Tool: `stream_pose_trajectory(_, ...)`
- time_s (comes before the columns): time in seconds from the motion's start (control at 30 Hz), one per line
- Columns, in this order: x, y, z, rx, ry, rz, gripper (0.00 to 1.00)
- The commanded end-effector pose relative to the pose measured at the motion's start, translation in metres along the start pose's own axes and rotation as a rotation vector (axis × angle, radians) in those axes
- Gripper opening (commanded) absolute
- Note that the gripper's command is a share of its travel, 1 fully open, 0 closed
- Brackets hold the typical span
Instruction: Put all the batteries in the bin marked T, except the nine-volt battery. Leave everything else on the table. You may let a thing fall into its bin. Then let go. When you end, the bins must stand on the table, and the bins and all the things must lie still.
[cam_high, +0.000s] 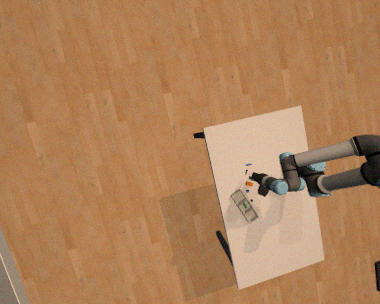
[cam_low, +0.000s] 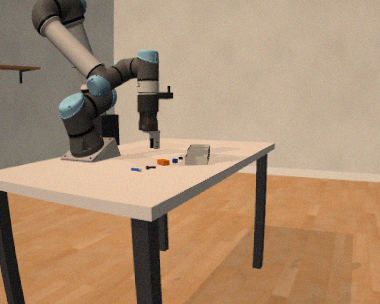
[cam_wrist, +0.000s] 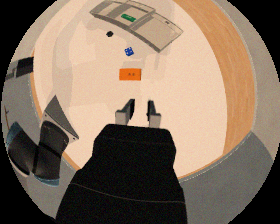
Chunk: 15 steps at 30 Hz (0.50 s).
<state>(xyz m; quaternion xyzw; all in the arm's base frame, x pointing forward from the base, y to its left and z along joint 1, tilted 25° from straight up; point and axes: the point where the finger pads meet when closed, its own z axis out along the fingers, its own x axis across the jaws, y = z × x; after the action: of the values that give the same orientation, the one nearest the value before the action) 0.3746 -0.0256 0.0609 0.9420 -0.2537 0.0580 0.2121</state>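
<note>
My gripper (cam_wrist: 141, 105) (cam_low: 155, 143) (cam_high: 256, 179) is open and empty, and hangs a little above the table (cam_low: 100, 186) (cam_high: 270, 135). Just ahead of the fingers lies an orange block-shaped battery (cam_wrist: 130, 73) (cam_low: 163, 162) (cam_high: 249, 183). Beyond it lie a small blue die (cam_wrist: 129, 51) (cam_low: 175, 160) and a small black thing (cam_wrist: 109, 33) (cam_low: 180, 158). The grey bin (cam_wrist: 158, 30) (cam_low: 197, 155) (cam_high: 236, 197) stands further on, with a green battery (cam_wrist: 129, 17) (cam_high: 245, 204) lying in it. I cannot read any letter on the bin.
A slim blue battery (cam_low: 135, 169) (cam_high: 248, 164) and a small black piece (cam_low: 150, 167) (cam_high: 246, 172) lie on the side away from the bin. The arm's base (cam_low: 90, 145) stands at the table's back left. The table edge runs to the right of the bin.
</note>
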Motion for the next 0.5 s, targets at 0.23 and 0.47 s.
stream_pose_trajectory(0.23, 0.02, 0.084, -0.002, 0.002, 0.001, 0.35, 0.54)
stream_pose_trajectory(0.47, 0.02, 0.086, -0.002, 0.003, 0.002, 0.559, 0.54)
